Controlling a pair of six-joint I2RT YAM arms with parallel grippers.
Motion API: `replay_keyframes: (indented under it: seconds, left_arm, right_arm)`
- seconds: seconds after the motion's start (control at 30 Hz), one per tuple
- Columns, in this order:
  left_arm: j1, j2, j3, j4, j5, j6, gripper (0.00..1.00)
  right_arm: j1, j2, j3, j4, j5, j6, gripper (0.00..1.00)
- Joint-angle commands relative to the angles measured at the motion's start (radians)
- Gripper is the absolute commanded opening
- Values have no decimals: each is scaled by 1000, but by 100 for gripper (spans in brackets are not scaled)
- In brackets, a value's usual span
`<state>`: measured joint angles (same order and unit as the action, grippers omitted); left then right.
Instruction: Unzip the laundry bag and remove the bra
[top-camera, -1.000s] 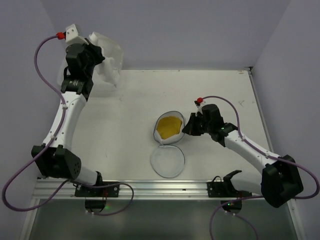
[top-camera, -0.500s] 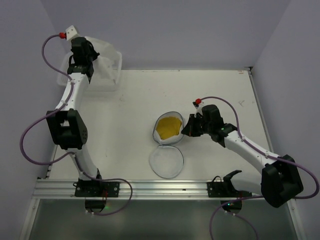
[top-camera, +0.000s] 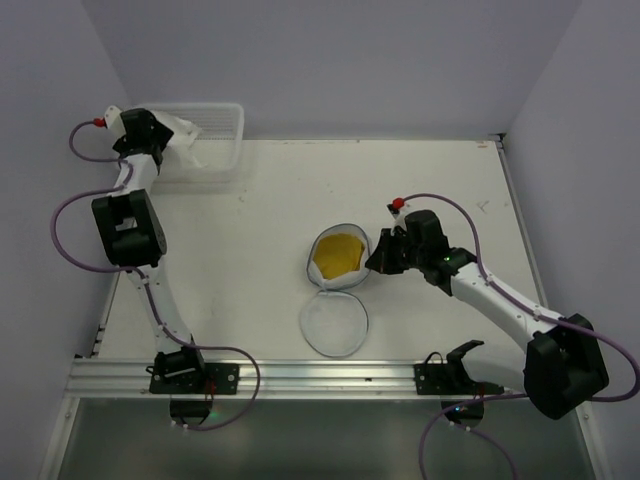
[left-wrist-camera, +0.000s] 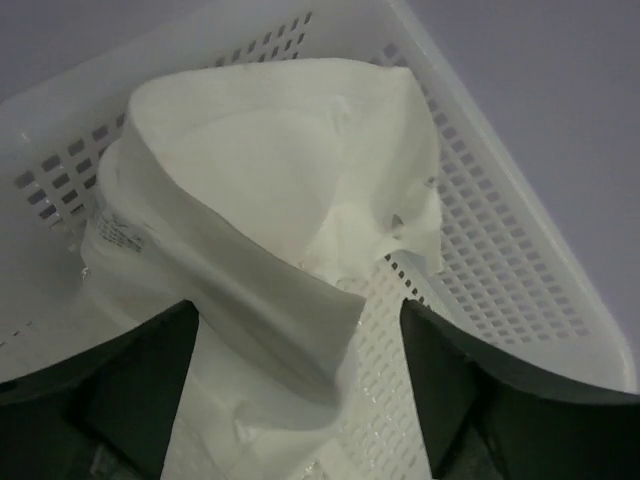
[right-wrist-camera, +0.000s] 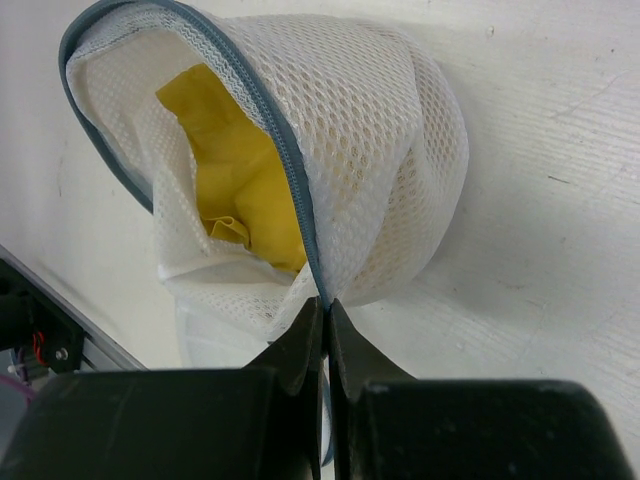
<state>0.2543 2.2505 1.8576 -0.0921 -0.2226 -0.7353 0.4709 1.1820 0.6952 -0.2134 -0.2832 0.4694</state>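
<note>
white rectangular latticed plastic basket (top-camera: 222, 118) sits at far left corner of the desk (top-camera: 250, 240). left tool (top-camera: 166, 141) is over the basket's left end, pointing into it. in the left wrist view its jaws stand wide apart, gripping nothing. a white folded padded cloth (left-wrist-camera: 270, 200) with a small printed label is heaped in the basket (left-wrist-camera: 500, 260) and runs down between the two fingers. can't tell if either finger touches it.

mid desk, well apart from the basket: small round white mesh laundry bag (top-camera: 335, 322) with grey-blue zip rim, unzipped. near half lies flat on the desk, mouth up. far half is tipped up on edge just behind it. yellow crumpled fabric (top-camera: 340, 253) sits inside the far half.

right tool (top-camera: 378, 256) is touching the bag's right edge, at the far half. right wrist view: tool (right-wrist-camera: 325, 305) is closed, fingertips pinched on the zip rim where it curves down toward the desk. the mesh dome (right-wrist-camera: 390, 130) bulges just above and beyond the tips, with the yellow fabric (right-wrist-camera: 240, 180) inside to the left of the rim.
</note>
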Motion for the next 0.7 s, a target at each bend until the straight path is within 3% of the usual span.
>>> replay_keyframes:
  seconds: [0.0, 0.03, 0.07, 0.27, 0.37, 0.43, 0.47, 0.67]
  left_arm:
    - [2, -95, 68, 107, 66, 13, 89]
    - [0, -115, 58, 109, 81, 25, 98]
    - [0, -164, 49, 107, 112, 45, 100]
    - [-61, -411, -125, 37, 199, 147, 100]
    - [-153, -546, -263, -3, 218, 203, 100]
    - [-263, -673, -374, 36, 189, 198, 100]
    - [-361, -710, -499, 64, 187, 198, 98]
    - [-731, -883, -733, 94, 123, 160, 85]
  right_arm:
    - [-2, -18, 4, -1, 19, -14, 0]
    - [-3, -13, 12, 0, 24, -8, 0]
    - [-2, -9, 16, 0, 29, -3, 0]
    - [-3, 33, 50, -1, 33, 18, 0]
    - [-2, 45, 63, 3, 30, 18, 0]
    - [-2, 54, 73, 2, 36, 18, 0]
    - [-2, 63, 79, 2, 42, 18, 0]
    - [-2, 82, 105, 12, 24, 28, 0]
